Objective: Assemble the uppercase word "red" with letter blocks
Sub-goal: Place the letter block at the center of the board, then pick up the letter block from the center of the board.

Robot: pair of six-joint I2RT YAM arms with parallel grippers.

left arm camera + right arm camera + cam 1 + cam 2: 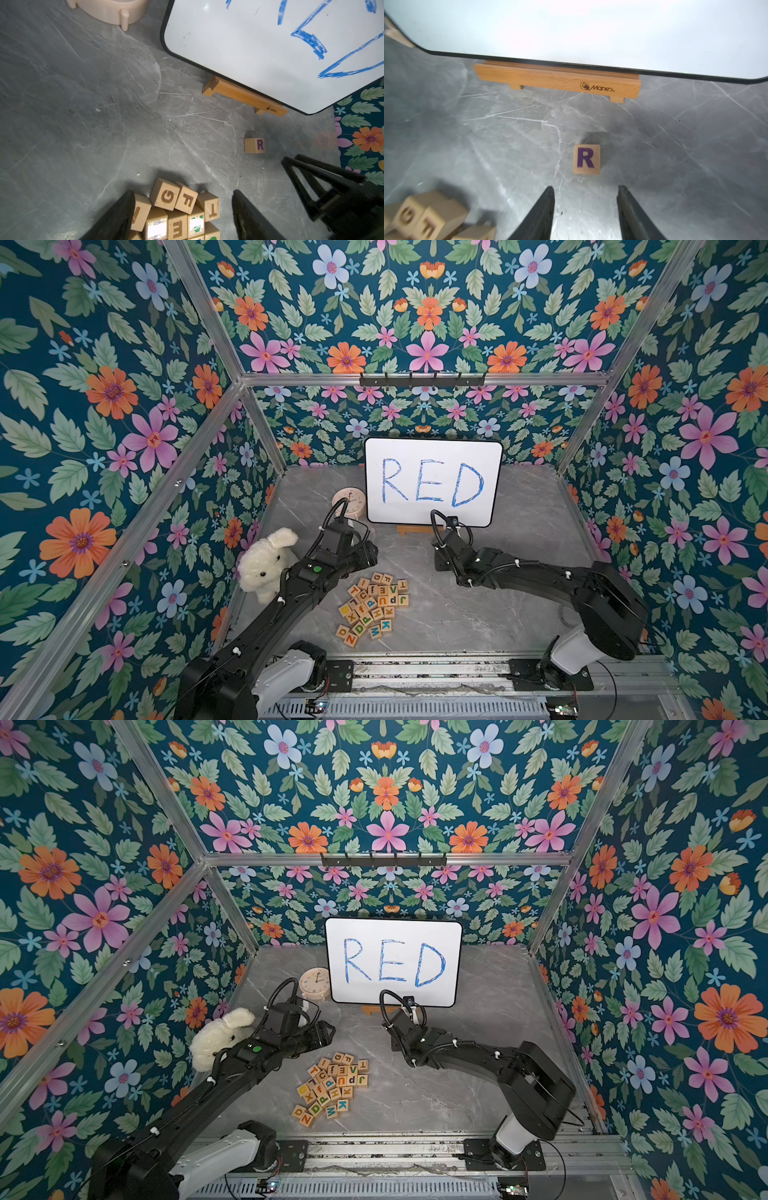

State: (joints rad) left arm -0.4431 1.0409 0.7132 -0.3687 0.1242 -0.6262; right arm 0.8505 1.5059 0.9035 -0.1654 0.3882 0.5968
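the pale wooden cube with a purple r lies between the tan wooden board stand and the right gripper, jaws apart, empty. the left gripper, jaws apart, hovers over the letter blocks piled lower centre in a top view; it should straddle the e cube squarely.

- The left arm and the right arm are both matt black, built of chunky rounded links.
- Each has a white shoulder housing on a black base plate, fixed to a silver rail.
- A ribbed black cable loops above each wrist.
- Thinner black wires run along the links, pinned down by white cable ties.
- A small green light glows on the left forearm.
- The left gripper and the right gripper have black, tapering, wedge-shaped fingers with rough-looking faces.
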